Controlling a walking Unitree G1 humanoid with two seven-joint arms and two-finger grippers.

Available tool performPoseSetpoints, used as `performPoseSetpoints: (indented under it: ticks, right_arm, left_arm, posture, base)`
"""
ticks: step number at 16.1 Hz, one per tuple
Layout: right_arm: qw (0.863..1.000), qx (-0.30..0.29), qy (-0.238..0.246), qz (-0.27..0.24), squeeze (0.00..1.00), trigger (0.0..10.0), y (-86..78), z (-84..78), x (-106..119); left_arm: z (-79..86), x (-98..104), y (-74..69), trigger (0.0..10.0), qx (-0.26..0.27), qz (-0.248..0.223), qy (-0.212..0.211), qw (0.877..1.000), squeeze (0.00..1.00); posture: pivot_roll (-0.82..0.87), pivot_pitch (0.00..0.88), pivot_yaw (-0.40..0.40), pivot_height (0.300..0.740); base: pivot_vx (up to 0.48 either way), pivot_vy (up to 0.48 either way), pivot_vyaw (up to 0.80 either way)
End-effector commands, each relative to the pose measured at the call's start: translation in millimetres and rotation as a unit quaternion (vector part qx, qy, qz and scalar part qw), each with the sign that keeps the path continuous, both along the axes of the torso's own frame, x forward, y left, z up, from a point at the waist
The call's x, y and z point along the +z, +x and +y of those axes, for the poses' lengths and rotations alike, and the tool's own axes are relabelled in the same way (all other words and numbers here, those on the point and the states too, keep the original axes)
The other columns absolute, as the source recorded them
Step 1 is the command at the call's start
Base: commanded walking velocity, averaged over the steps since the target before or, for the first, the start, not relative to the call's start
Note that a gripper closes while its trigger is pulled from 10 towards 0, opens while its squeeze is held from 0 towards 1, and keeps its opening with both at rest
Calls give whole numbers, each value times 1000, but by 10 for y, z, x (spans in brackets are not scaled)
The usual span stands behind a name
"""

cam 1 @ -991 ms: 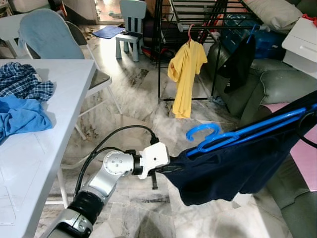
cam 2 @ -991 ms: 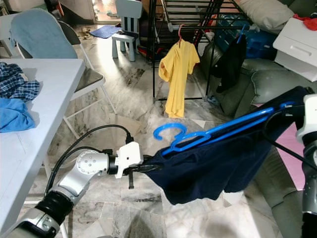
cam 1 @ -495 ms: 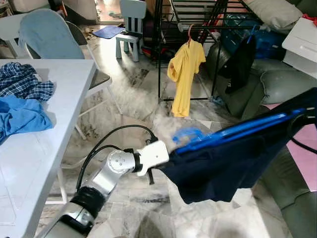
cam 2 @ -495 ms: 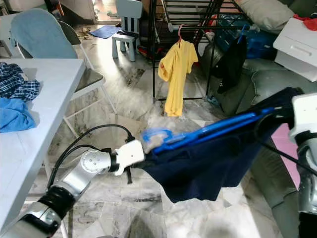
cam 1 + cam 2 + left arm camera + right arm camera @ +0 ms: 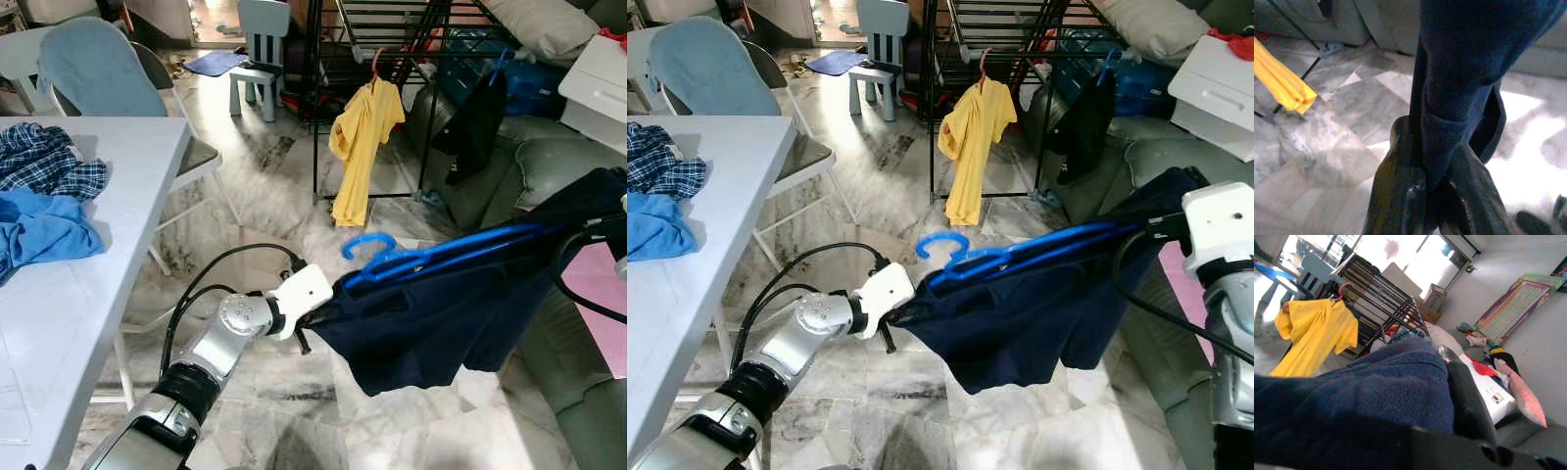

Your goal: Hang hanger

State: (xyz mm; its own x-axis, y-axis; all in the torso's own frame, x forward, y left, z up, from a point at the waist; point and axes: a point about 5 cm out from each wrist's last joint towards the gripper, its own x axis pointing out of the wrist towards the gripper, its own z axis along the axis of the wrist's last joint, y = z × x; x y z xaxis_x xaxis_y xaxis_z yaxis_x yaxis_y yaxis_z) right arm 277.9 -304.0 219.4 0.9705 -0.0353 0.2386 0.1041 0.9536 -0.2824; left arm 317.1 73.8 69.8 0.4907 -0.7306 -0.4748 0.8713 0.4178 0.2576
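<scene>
A dark navy garment (image 5: 451, 313) hangs on a blue plastic hanger (image 5: 431, 257), stretched between my two arms over the marble floor. My left gripper (image 5: 315, 321) is shut on the garment's lower left corner; in the left wrist view its fingers (image 5: 1396, 191) pinch a fold of navy cloth (image 5: 1449, 93). My right gripper (image 5: 1171, 220) holds the other end of the hanger and cloth at the right edge, with navy fabric (image 5: 1366, 396) draped over its finger (image 5: 1469, 401). The black drying rack (image 5: 392, 54) stands beyond, carrying a yellow shirt (image 5: 361, 147) on a pink hanger and a black garment (image 5: 475, 122).
A white table (image 5: 88, 294) with blue and plaid clothes (image 5: 44, 196) stands at my left, a folding chair (image 5: 98, 73) behind it. A grey-green sofa (image 5: 558, 166) lines the right side. A small blue child's chair (image 5: 257, 54) sits at the back.
The hanger with the navy garment has shifted left and toward the rack, hook now up. My left arm lowered slightly with the cloth corner.
</scene>
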Motion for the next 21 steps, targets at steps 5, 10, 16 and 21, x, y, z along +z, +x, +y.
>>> performPoseSetpoints:
  ticks: [5, 10, 16, 21]
  right_arm:
    - [997, -16, -58, -37, 0, 0, 17, 67, 234]
    - [998, -8, -69, 4, 0, 0, 181, 406, -5]
    - [995, 62, -71, 42, 0, 0, 303, 1044, -308]
    - [970, 185, -65, 144, 0, 0, 141, 1560, -764]
  left_arm:
    - [295, -250, -19, 0, 40, -3, 109, 993, 0]
    - [127, -51, 187, 0, 164, -13, 18, 986, 0]
    - [-124, 49, 252, 0, 243, 19, -54, 968, 0]
    - [-272, 83, 215, 0, 237, 53, -84, 966, 0]
  posture:
    - [-18, 0, -62, 740]
    - [-15, 0, -56, 740]
    - [-16, 0, -48, 740]
    - [-11, 0, -44, 740]
  base:
    - [0, 0, 0]
    - [0, 0, 0]
    - [0, 0, 0]
    - [0, 0, 0]
